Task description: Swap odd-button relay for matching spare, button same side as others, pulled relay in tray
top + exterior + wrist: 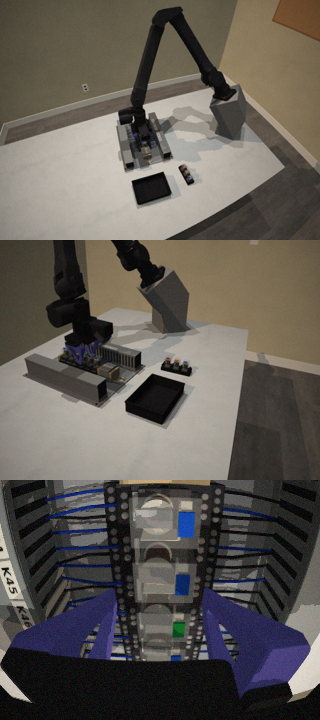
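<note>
A row of clear relays sits on the black socket strip (122,540) of the control panel. Two relays ahead of the fingers have blue buttons (187,524) (182,583). The relay with the green button (178,630) stands in its socket between my purple fingers. My gripper (159,597) (83,353) (142,142) is open, low over the row, with one finger on either side of the green-button relay; I cannot tell if they touch it. The spare holder (183,176) (176,370) carries three relays with red, orange and blue buttons. The black tray (151,188) (155,397) is empty.
Grey wiring ducts (64,376) (121,356) flank the relay row on both sides. A beige terminal block (108,370) (146,152) ends the row toward the tray. The arm's grey pedestal (228,116) (170,299) stands at the far side of the table.
</note>
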